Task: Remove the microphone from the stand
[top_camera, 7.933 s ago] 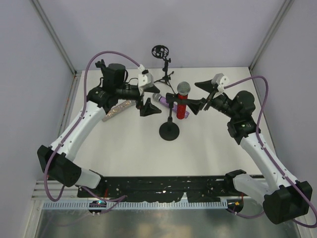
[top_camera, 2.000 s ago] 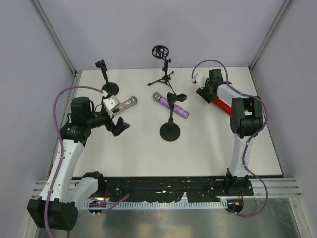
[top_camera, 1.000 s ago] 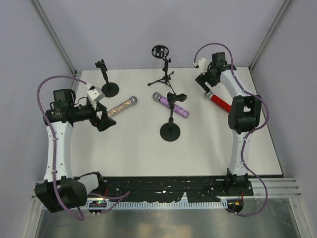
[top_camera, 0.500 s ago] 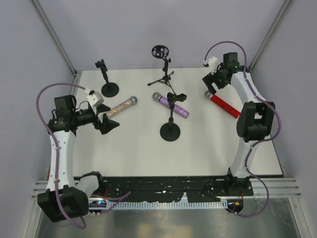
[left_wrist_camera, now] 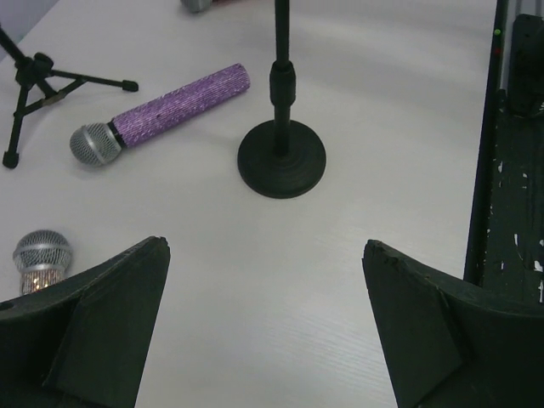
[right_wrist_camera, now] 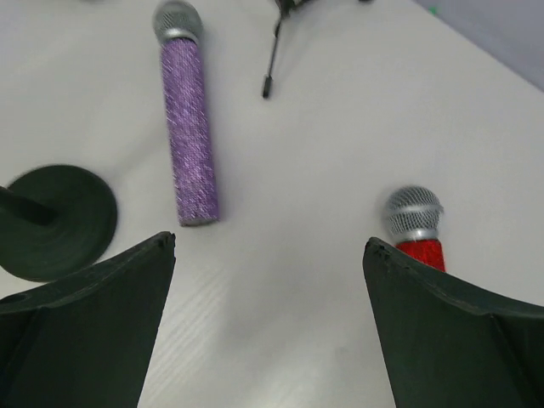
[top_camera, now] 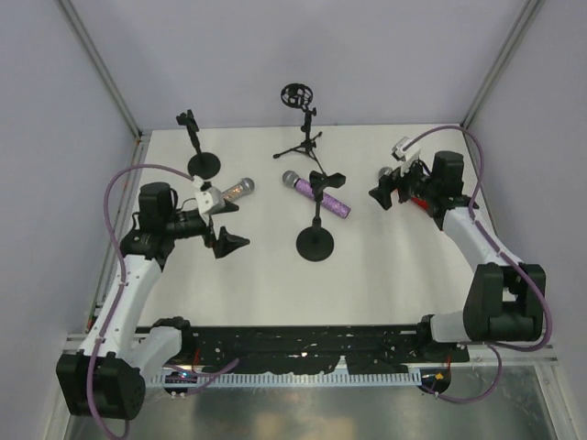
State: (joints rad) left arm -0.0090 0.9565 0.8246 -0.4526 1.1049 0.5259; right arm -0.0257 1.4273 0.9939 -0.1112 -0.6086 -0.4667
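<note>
- White desk (top_camera: 275,284) now bears the task's thing lying flat. Several seconds ago it stood upright in the holder at mid-desk.
- Both arms have drawn back from the middle, where they earlier crowded the stand (top_camera: 314,244).
- The right gripper (right_wrist_camera: 268,246) hangs over the right side of the desk, spread wide with nothing between its fingers.
- The left gripper (left_wrist_camera: 263,248) is likewise released and empty, on the stand's left.
- The stand is upright, and its clip (top_camera: 322,178) is bare.
- With the clip bare and both grippers let go, I judge the removal done; at most, the arms have only to retire.
- The red microphone (right_wrist_camera: 415,225) rests on its side on the desk, to the right of the stand and well apart from it.
- It lies roughly parallel to the purple microphone (right_wrist_camera: 189,127), heads turned the same way.
- It has a glossy red barrel and a silver mesh head.
- In the wrist view one finger covers its lower body. From above, the right arm hides most of it.
</note>
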